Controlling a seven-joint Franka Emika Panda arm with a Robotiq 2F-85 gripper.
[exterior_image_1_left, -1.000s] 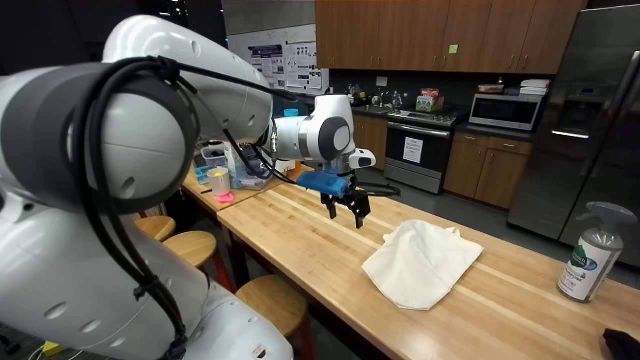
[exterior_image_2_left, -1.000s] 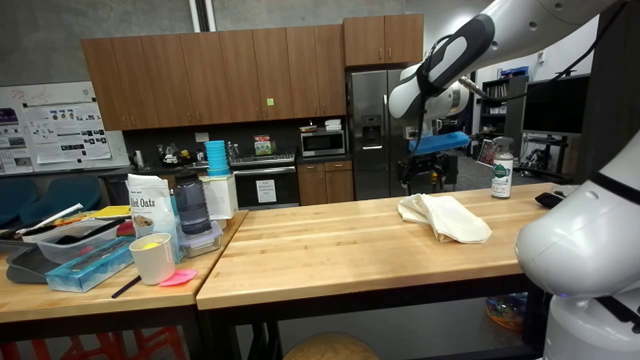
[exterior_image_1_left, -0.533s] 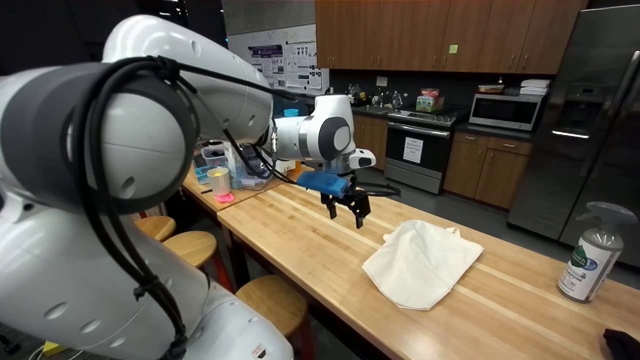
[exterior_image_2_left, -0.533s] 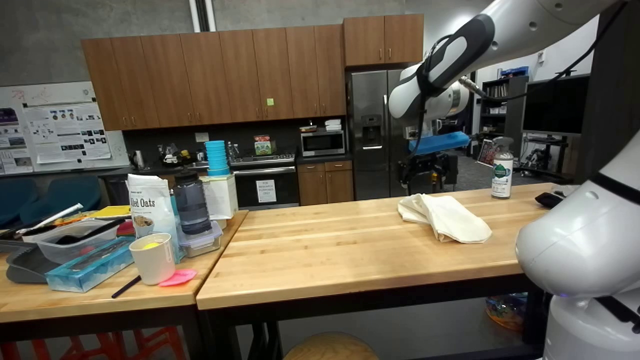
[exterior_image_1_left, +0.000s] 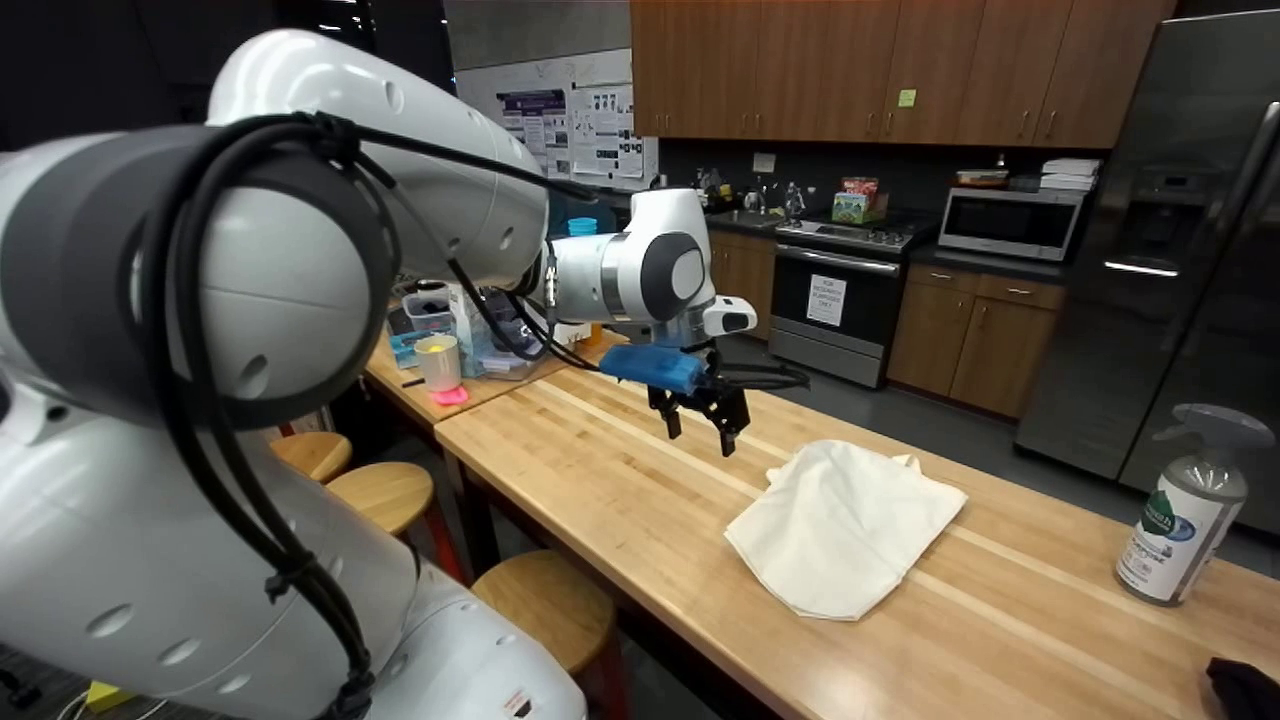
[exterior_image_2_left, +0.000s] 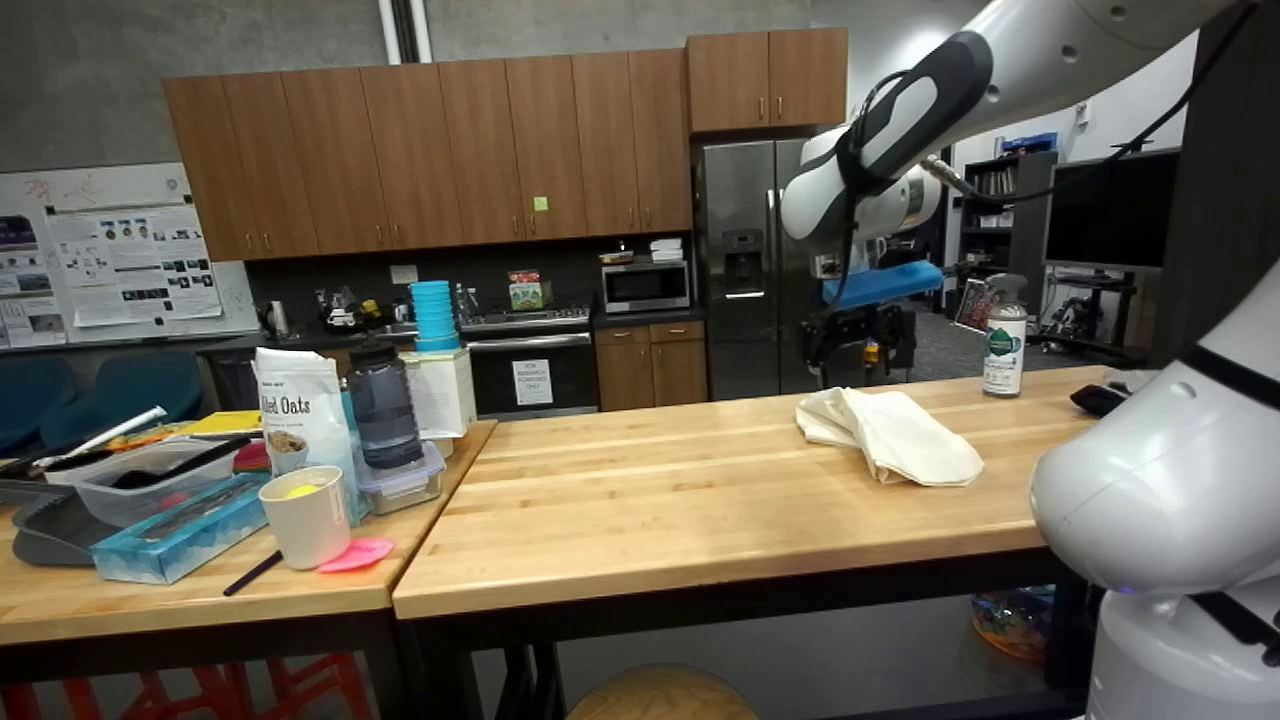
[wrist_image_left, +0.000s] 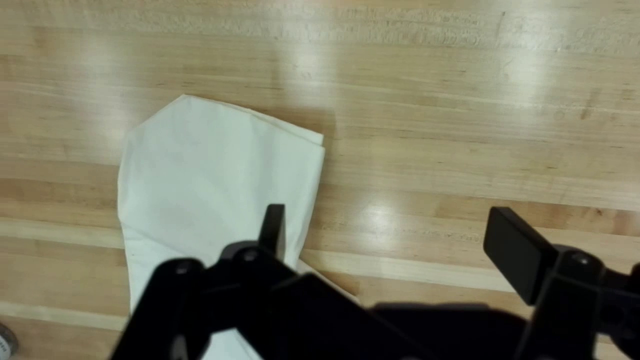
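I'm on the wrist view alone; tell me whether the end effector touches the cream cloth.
Observer: It doesn't; in an exterior view, the end effector hangs above the table, apart from the cream cloth.
Operator: Identify the thing cut off at my lower left edge.
Observer: Likely the spray bottle, which stands upright on the table.
Operator: Name something my picture misses entirely.
Observer: A pale cup, standing on an adjoining table.

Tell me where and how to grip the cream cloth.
I'd pinch the raised fold of the cream cloth, coming from above with the jaws straddling it. In an exterior view that fold seems to stand proud, while the rest lies flatter against the table and would likely offer less to grasp. The gripper is open and points down, which should suit this.
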